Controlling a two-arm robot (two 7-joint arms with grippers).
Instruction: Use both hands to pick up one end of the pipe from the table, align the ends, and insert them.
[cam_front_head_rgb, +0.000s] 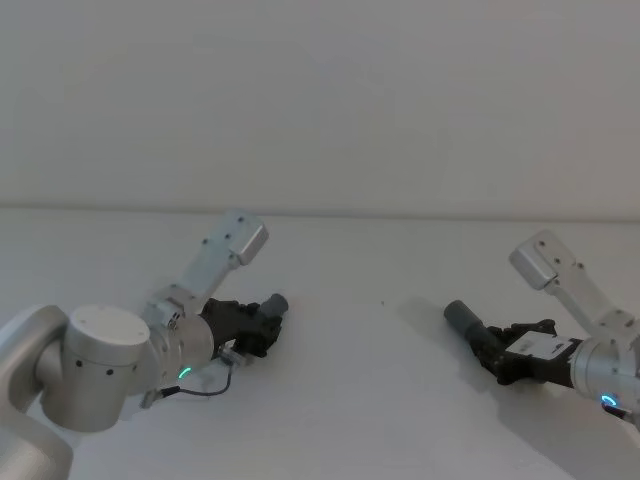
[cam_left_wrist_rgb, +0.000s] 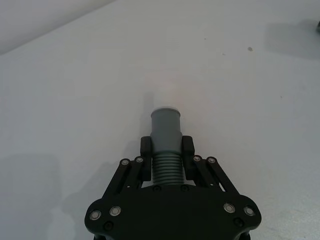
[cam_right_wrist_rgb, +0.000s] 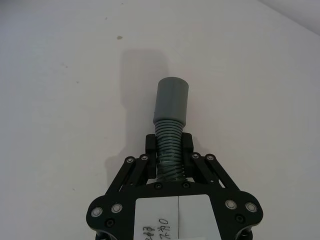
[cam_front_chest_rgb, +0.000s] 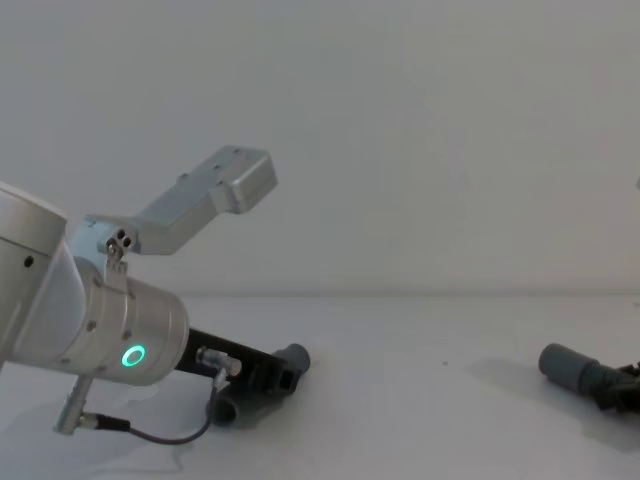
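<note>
Pipe is in two pieces, one in each gripper. In the head view the left gripper (cam_front_head_rgb: 262, 318) sits at 8 o'clock on the white tabletop (cam_front_head_rgb: 380, 410). Its jaws are closed tight on the ribbed part of the left pipe piece (cam_left_wrist_rgb: 166, 170), just behind the left cuff (cam_left_wrist_rgb: 166, 126). That cuff sticks out past the fingertips and points toward 2 o'clock. A green light ring (cam_front_chest_rgb: 132, 355) glows on the left wrist.

The right gripper (cam_front_head_rgb: 500, 350) is at 4 o'clock, its jaws clamped on the ribs of the right pipe piece (cam_right_wrist_rgb: 169, 157). The right cuff (cam_right_wrist_rgb: 172, 100) is clear of the fingers and points toward 10 o'clock. The two cuffs roughly face each other but are well apart, with a small dark speck (cam_front_head_rgb: 382, 302) on the tabletop between them.
</note>
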